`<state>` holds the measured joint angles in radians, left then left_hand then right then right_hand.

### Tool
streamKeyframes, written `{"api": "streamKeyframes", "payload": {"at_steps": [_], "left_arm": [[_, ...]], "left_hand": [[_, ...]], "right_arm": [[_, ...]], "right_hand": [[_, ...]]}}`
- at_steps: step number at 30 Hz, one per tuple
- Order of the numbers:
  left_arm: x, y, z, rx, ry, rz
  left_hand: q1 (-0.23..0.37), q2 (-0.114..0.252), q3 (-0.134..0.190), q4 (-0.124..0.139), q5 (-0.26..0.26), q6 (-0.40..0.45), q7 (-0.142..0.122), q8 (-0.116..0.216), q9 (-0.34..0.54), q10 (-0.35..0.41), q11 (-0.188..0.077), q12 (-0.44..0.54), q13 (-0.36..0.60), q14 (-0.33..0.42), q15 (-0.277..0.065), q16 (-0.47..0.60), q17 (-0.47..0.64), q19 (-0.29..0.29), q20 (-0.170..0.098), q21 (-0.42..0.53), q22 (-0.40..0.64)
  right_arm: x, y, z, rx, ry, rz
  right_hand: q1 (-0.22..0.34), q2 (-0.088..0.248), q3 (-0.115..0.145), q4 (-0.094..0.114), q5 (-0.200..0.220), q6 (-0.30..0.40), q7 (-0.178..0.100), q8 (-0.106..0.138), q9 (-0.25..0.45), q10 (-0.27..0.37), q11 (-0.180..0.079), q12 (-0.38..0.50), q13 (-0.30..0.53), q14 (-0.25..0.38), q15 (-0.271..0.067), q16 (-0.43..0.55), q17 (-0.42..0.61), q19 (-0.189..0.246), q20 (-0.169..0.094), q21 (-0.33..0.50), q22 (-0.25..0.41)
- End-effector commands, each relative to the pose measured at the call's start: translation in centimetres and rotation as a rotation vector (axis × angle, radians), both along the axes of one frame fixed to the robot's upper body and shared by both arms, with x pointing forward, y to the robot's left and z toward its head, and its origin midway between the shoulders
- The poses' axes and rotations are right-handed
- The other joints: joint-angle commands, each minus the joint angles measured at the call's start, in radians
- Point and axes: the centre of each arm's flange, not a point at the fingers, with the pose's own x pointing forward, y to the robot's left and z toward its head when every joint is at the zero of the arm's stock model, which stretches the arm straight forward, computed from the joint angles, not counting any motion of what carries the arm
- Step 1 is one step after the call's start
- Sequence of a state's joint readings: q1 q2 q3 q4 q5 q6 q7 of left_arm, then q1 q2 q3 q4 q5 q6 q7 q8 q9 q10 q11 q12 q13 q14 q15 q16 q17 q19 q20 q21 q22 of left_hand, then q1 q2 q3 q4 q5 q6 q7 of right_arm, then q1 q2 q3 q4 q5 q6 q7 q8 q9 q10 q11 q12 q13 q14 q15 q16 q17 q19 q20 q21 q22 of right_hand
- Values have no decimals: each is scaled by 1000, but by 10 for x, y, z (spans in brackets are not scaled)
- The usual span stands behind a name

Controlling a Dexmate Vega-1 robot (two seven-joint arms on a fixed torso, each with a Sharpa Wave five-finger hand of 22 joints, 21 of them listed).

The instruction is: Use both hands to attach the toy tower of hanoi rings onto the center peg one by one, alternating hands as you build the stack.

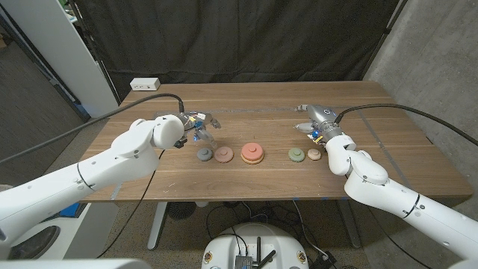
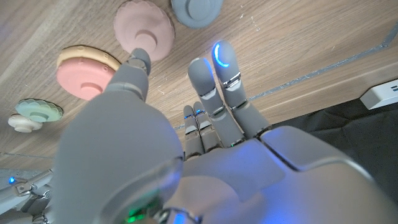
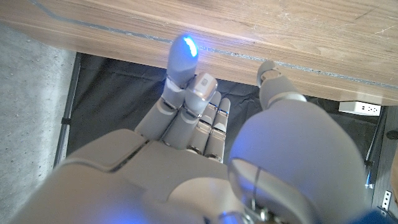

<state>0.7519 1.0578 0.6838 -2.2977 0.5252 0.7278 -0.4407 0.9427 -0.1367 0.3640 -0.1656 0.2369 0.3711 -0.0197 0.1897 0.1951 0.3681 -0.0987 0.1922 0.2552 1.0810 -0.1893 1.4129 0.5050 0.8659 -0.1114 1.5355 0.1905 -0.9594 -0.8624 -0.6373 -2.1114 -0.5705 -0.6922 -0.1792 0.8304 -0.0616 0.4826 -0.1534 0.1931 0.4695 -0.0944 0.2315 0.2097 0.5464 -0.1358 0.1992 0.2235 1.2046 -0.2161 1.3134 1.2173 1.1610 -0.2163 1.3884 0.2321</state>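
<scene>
Five toy pieces lie in a row near the table's front edge. From left to right they are a blue-grey ring [image 1: 205, 155] [image 2: 196, 10], a pink ring [image 1: 223, 155] [image 2: 144, 27], the center peg stack [image 1: 252, 153] [image 2: 89, 71] with a coral ring on a yellow one, a green ring [image 1: 297, 155] [image 2: 39, 111] and a small cream ring [image 1: 314, 155] [image 2: 23, 122]. My left hand [image 1: 193, 123] [image 2: 205, 124] hovers behind the blue-grey ring, fingers stretched out and holding nothing. My right hand [image 1: 314, 123] [image 3: 205, 124] hangs behind the green and cream rings, fingers straight, also holding nothing.
A white power strip [image 1: 145, 84] [image 2: 380, 94] [image 3: 359, 107] lies at the table's back left corner. A black curtain hangs behind the wooden table [image 1: 254, 112]. A pale panel [image 1: 52, 45] stands off to the left.
</scene>
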Motion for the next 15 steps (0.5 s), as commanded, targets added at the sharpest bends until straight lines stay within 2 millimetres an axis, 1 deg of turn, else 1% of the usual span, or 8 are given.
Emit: {"api": "streamKeyframes", "payload": {"at_steps": [1, 4, 7, 11, 12, 15], "left_arm": [[7, -12, -9, 24, 62, -17], [10, -14, -11, 31, 73, -19], [12, -16, -13, 48, 83, -21], [13, -18, -14, 70, 89, -17], [14, -18, -15, 73, 87, -14], [16, -19, -16, 82, 89, -10]], "left_hand": [[11, -2, -10, 3, 1, -13, 4, -1, 1, -9, 6, 4, 0, 14, -29, 9, 3, 15, -100, 3, 2], [12, -1, -14, 4, 1, -22, 7, -2, 0, -19, 8, 2, -1, 14, -29, 8, 1, 16, -100, 1, 1], [15, -3, -18, 3, 0, -22, 12, 0, 0, -16, 14, 6, -1, 17, -29, 13, 5, 17, -101, 0, 1], [18, -6, -23, 3, -1, -26, 18, 1, 0, -18, 14, 7, -2, 12, -29, 11, 2, 16, -100, -2, 0], [18, -6, -24, 3, -1, -27, 18, 1, 0, -19, 17, 7, -2, 10, -29, 10, 1, 16, -100, -3, 0], [18, -8, -28, 3, -2, -35, 16, 0, -1, -26, 14, 5, -3, 8, -29, 9, 0, 14, -100, -5, 0]], "right_arm": [[1, 0, -3, 3, 15, -3], [2, 0, -3, 3, 17, -3], [2, 0, -3, 2, 17, -4], [2, -1, -2, 2, 20, -7], [1, -1, -2, 1, 20, -7], [1, -1, -3, 0, 23, -9]], "right_hand": [[-10, 0, 8, 3, 5, 6, -2, -2, 2, 10, -1, 0, -1, 0, -2, 3, 1, 2, -2, 5, 1], [-11, 0, 9, 3, 5, 7, -2, -2, 2, 11, -1, 0, -1, -3, -2, 1, -1, 2, -2, 7, 2], [-11, 1, 10, 2, 5, 6, 1, -3, 2, 12, 1, 0, -1, -3, -2, 1, -2, 1, -2, 6, -1], [-10, 3, 12, 1, 6, 5, 2, -4, 2, 12, 1, 1, -1, -8, -3, -4, -7, 1, -2, 7, -1], [-10, 3, 12, 1, 6, 5, 2, -4, 2, 12, 1, 1, -1, -9, -3, -5, -8, 1, -2, 6, -2], [-10, 4, 12, 1, 6, 5, 3, -4, 2, 12, 1, 0, -2, -10, -3, -6, -9, 1, -2, 6, -2]]}}
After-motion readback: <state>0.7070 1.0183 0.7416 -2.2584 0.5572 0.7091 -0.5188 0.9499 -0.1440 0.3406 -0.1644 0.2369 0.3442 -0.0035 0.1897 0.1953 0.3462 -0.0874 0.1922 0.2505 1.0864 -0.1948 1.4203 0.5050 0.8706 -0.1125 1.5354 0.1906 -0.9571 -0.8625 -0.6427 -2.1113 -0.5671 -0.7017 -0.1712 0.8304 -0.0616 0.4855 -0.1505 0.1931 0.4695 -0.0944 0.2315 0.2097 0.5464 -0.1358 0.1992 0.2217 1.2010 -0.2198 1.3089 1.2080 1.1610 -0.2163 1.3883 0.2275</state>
